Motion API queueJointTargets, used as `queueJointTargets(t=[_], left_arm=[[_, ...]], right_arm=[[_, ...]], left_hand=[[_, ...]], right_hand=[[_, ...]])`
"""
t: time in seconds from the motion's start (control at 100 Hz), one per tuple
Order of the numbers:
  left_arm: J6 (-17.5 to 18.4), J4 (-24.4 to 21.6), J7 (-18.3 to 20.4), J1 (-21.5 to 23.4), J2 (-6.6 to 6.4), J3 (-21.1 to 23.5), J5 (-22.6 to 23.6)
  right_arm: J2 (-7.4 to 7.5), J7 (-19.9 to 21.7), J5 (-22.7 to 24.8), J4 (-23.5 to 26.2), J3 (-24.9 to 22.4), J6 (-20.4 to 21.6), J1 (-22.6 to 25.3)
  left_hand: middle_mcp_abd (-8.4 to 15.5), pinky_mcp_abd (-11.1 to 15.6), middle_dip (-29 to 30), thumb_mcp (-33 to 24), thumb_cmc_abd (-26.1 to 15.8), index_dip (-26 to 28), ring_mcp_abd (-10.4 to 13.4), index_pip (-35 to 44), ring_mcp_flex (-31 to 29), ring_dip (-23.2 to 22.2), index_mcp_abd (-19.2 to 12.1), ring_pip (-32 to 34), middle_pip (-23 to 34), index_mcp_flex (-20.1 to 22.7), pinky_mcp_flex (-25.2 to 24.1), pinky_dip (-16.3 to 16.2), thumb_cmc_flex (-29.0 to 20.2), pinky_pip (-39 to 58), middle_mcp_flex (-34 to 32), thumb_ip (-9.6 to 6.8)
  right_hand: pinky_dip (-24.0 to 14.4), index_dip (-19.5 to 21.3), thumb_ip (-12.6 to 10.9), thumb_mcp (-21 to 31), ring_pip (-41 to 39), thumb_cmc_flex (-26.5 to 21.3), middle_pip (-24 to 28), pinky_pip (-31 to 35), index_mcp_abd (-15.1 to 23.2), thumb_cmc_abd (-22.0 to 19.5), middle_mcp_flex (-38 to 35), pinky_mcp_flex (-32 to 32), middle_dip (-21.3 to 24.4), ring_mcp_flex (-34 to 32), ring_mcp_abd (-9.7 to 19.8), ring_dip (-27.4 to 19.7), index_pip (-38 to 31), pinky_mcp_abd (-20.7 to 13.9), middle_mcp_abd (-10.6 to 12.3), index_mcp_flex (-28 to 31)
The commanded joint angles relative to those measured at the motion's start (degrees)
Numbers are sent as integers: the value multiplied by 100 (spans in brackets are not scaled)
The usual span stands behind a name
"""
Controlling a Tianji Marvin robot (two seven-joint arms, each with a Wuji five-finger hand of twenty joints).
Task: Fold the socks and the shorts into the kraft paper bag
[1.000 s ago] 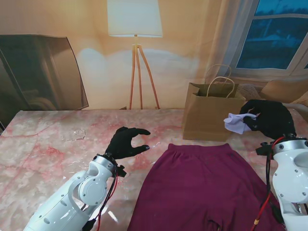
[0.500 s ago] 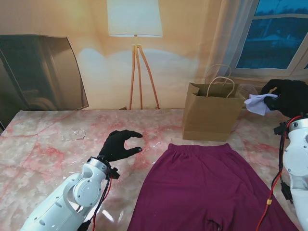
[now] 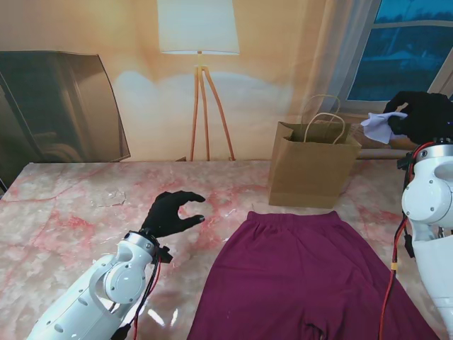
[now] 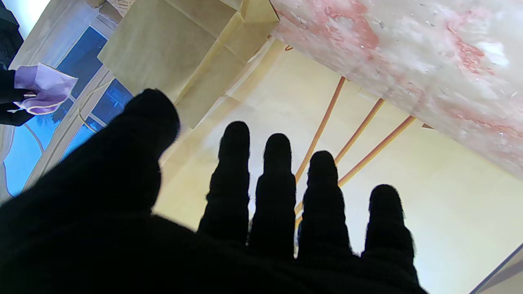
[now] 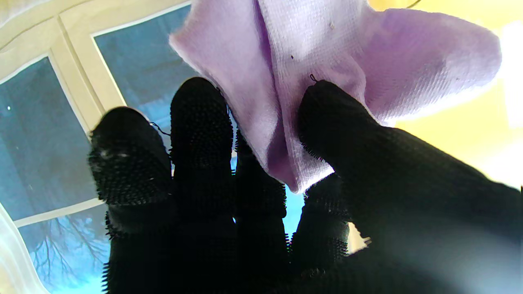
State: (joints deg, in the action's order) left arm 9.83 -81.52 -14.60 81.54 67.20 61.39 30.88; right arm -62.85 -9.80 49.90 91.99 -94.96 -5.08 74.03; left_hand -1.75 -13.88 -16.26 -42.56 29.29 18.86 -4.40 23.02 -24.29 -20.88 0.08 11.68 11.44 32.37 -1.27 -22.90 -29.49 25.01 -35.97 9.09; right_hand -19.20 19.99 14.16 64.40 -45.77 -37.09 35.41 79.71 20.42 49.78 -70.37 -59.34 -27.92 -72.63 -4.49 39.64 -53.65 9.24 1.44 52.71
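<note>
Right hand (image 3: 423, 117), upper right of frame, pinches lavender sock (image 3: 377, 126) beside kraft paper bag (image 3: 311, 166). Left hand (image 3: 172, 212) spread, empty. Risk: thin pinch slips, sock misses the narrow opening.

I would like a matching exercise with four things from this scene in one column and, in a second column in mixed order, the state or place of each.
Things:
1. sock
2. shorts
3. kraft paper bag
4. left hand

States:
A. standing open on the table
B. open, holding nothing
C. pinched in the right hand, raised near the bag
D. spread flat on the table

Pairs: 1-C, 2-D, 3-A, 4-B
</note>
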Motion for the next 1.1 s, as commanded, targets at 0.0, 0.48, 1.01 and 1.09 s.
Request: queueJointTargets(t=[0.0,0.48,1.01,1.09], left_arm=[[-8,-31,12,36,-29,16,-4],[22,50,109,42,-53,128,-36],[84,306,116,-33,-39,144,-142],[79,309,106,-23,-40,158,-132]], right_arm=[[-43,-49,-17,-118,78,-53,-136],[-146,-412,-475,-1291,780,-238,-1033],[-234,-514,-833,-2174,1489,-246,-1723],[-240,-510,-860,-2267,1585,-218,-1787]], left_hand=[[-35,-47,58,100,-100,-29,177,-110,166,39,-14,-118,-119,-46,-88,15,182,-109,208,-273],[-28,21,61,122,-138,-19,193,-124,241,47,-1,-149,-130,-17,-129,4,151,-280,210,-306],[-20,28,67,103,-137,-14,205,-128,305,63,-5,-167,-136,-25,-170,-6,160,-442,229,-296],[-23,31,67,104,-141,-13,210,-128,304,63,-7,-166,-136,-22,-173,-11,163,-456,230,-297]], right_hand=[[-212,-128,214,49,-198,-85,-65,369,209,-55,-344,-252,174,-216,-102,31,-447,-426,106,283],[-177,-480,203,26,-106,-55,-126,396,202,-140,-415,-265,505,-225,-26,-177,-518,-471,146,277],[-125,-580,174,67,250,-22,-189,229,132,-268,-360,-215,626,-217,17,-415,-520,-534,156,196],[-138,-594,174,68,255,-18,-189,247,142,-273,-369,-226,637,-227,26,-425,-515,-533,170,193]])
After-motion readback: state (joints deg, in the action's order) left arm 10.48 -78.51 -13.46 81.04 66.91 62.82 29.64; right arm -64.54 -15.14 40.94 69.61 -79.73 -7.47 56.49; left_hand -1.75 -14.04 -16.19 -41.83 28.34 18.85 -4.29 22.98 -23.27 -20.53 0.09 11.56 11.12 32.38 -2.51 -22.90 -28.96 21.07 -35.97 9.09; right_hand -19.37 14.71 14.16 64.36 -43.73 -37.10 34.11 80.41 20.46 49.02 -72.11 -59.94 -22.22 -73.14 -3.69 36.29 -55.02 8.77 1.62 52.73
